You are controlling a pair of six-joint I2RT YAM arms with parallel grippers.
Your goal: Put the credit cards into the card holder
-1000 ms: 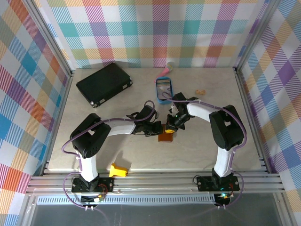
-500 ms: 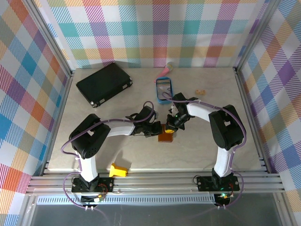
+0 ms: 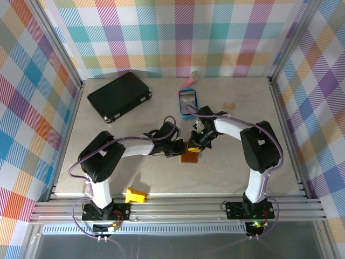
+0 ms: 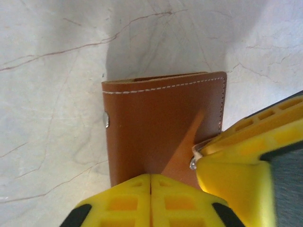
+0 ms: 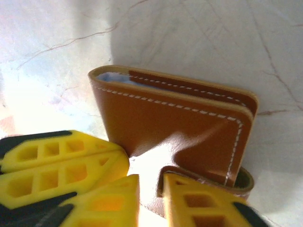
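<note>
**Loose hold, skid risk**

Left gripper (image 4: 150, 182), at 10 o'clock of the card holder (image 4: 156, 123), has its jaws clenched together over the holder's edge. The holder lies folded mid table (image 3: 135, 178). Right gripper (image 5: 149, 189), at 1 o'clock, has its jaws slightly parted by the snap tab (image 5: 208, 177). Risk: the tab escapes, the holder skids and its pocket stays closed.

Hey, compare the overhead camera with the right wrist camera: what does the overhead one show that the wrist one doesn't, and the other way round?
Overhead: the black case, the blue oval tray, a small tan block and a yellow plastic piece by the near edge. Right wrist: close detail of the card holder, namely its white stitching, the grey-blue lining at its open edge and the curled snap tab. Shared: the brown card holder lying on the marbled table with the right gripper at it.
</note>
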